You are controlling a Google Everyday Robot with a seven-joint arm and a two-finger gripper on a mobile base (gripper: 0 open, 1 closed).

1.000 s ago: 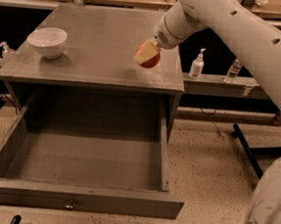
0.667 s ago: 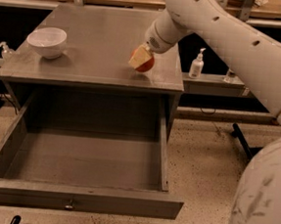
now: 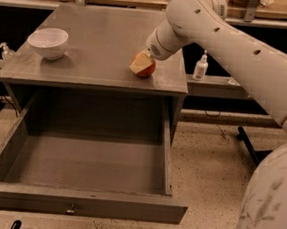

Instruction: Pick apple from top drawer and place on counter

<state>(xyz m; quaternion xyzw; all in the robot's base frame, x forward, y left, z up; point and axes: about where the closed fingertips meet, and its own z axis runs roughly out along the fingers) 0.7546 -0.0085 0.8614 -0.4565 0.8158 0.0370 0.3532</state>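
One apple, red-orange, between the opening gripper's fingers at the counter's front right part, at or just above its surface. One arm reaches over the counter's right edge. One bowl sits on the counter's left. One drawer stands open below the counter.

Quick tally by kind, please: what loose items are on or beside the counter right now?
apple: 1, between the opening gripper's fingers at the front right of the counter
white bowl: 1, on the counter's left
pump bottle: 2, this one right of the counter, another left
Total: 4
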